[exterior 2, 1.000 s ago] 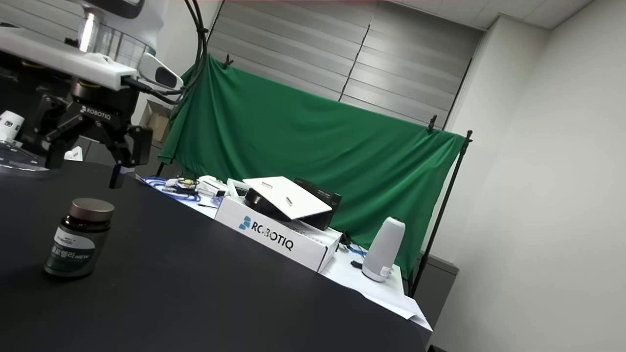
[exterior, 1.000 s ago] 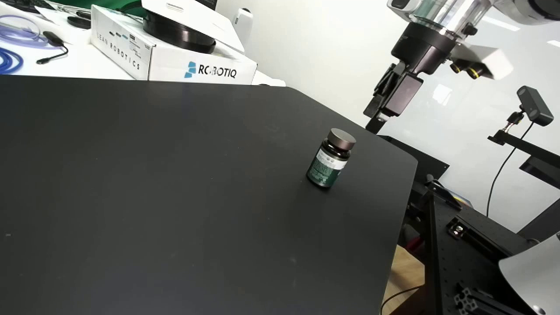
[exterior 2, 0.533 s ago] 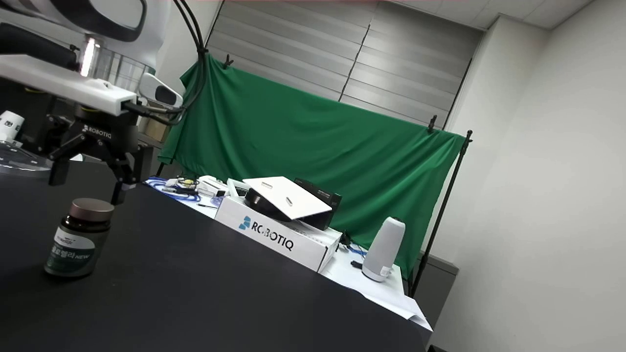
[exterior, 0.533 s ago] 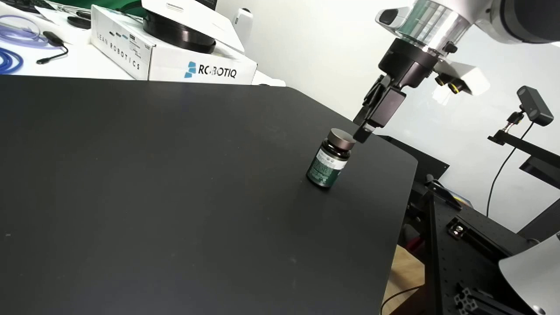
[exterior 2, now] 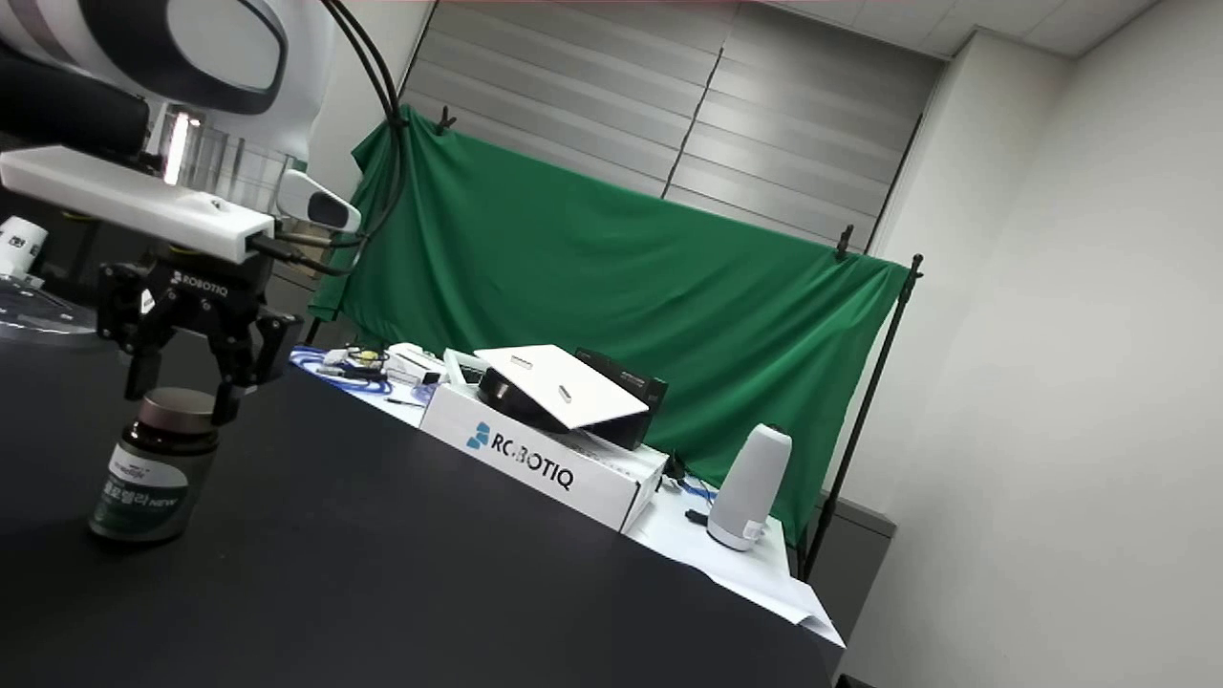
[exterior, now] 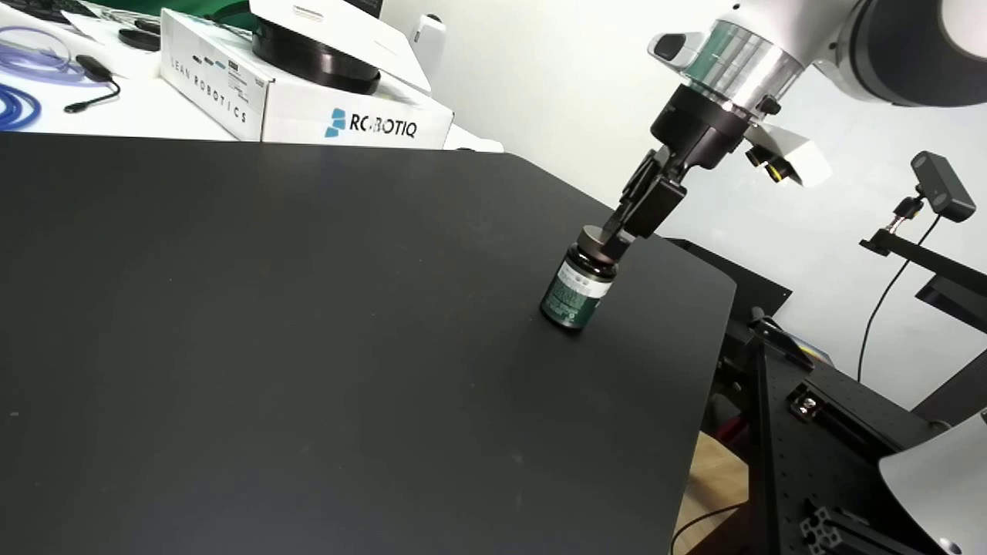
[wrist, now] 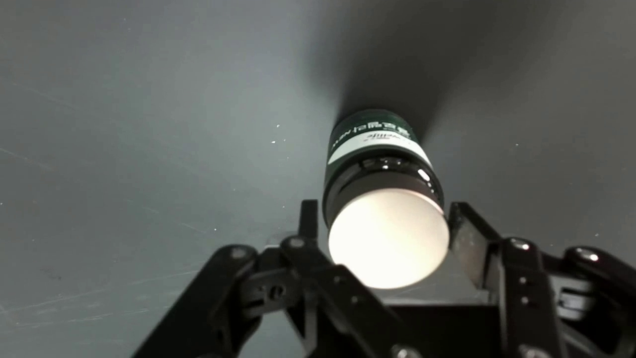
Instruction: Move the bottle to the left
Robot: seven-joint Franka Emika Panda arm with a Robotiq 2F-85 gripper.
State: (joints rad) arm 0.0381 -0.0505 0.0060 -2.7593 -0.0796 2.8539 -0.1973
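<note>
The bottle (exterior: 577, 297), small and dark green with a white label band and a brown-black cap (wrist: 390, 238), stands upright on the black table; both exterior views show it. My gripper (wrist: 382, 203) has come down over it with a finger on either side of the cap. In the wrist view the right finger (wrist: 469, 243) lies against the cap or almost so. A thin strip of table shows between the left finger (wrist: 308, 219) and the cap, so the jaws stand partly open. In an exterior view the gripper (exterior 2: 183, 409) straddles the cap.
The black tabletop (exterior: 308, 347) ends at a rounded edge to the right of the bottle. A white Robotiq box (exterior: 355, 119) with a tilted panel on it sits beyond the far edge. A camera on a mount (exterior: 942, 186) stands off to the right.
The gripper has descended from above and beside the bottle to its cap, and its fingers have drawn much closer together. The bottle has shifted very slightly, if at all.
</note>
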